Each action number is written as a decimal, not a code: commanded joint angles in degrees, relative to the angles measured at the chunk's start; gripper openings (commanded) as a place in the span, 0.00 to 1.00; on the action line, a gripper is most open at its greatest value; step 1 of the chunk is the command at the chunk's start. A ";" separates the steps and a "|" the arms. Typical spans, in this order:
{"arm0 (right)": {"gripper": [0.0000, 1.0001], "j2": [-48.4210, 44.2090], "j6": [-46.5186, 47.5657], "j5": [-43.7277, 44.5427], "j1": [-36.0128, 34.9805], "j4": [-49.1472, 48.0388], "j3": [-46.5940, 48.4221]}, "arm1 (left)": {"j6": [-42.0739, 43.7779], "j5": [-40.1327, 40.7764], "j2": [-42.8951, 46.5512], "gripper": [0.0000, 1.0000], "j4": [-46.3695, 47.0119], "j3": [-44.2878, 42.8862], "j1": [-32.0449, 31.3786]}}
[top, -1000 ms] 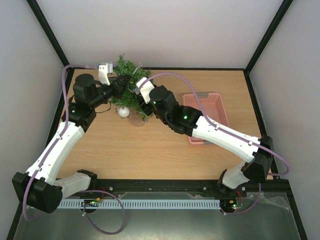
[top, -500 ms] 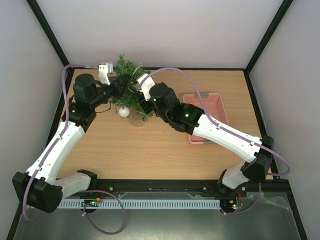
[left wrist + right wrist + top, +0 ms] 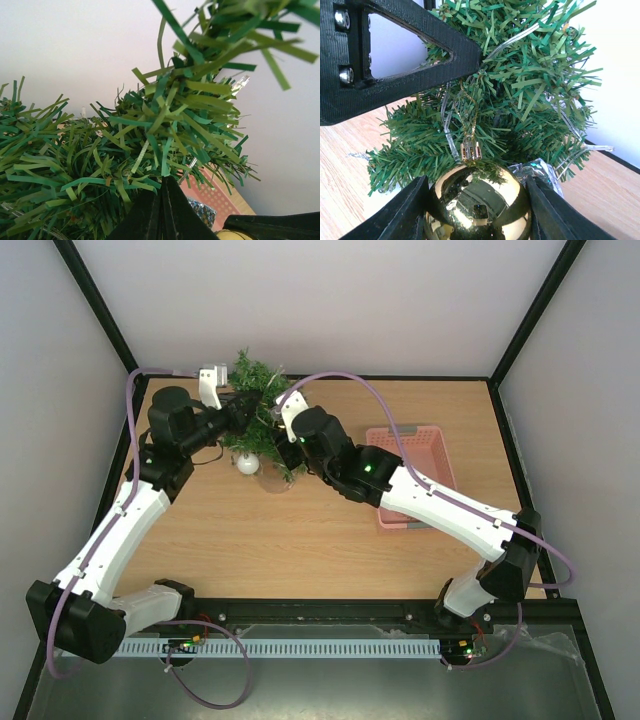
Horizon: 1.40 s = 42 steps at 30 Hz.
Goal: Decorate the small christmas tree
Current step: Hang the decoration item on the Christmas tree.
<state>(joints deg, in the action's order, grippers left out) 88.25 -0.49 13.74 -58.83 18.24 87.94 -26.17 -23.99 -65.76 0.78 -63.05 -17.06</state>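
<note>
The small christmas tree point(image 3: 256, 385) stands in the upper left part of the top view, near the back edge of the table point(image 3: 300, 530). Its long axis runs up and down in that frame, with the foot lower and the tip pointing to the upper edge.

The left gripper point(image 3: 243, 412) enters the branches from the left side. In its own wrist view the two fingers are pressed together and their tips meet among the green needles. I cannot tell if a twig is caught between them.

The right gripper point(image 3: 475, 197) comes in from the right side of the tree. It pinches a gold ball point(image 3: 475, 210) between its fingers, just under the lower branches. The ball's gold cap and its thread loop touch the needles.

A white ball point(image 3: 247, 464) lies on the table just beside the foot of the tree. The pink basket point(image 3: 420, 455) sits to the right of centre, well apart from the tree.
</note>
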 commanded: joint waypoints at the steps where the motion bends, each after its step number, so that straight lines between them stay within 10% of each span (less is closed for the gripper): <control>1: 0.40 0.23 -3.68 -0.63 0.21 1.25 0.93 | -0.02 -0.73 -0.07 0.02 1.86 0.02 0.21; 42: 0.70 -11.95 -8.79 1.36 0.27 -6.22 -9.32 | 0.06 -4.66 2.27 0.02 5.86 2.57 0.00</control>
<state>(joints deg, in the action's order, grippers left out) 78.85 -8.21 12.25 -58.83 15.53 80.40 -26.24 -27.27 -64.79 4.19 -61.12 -17.06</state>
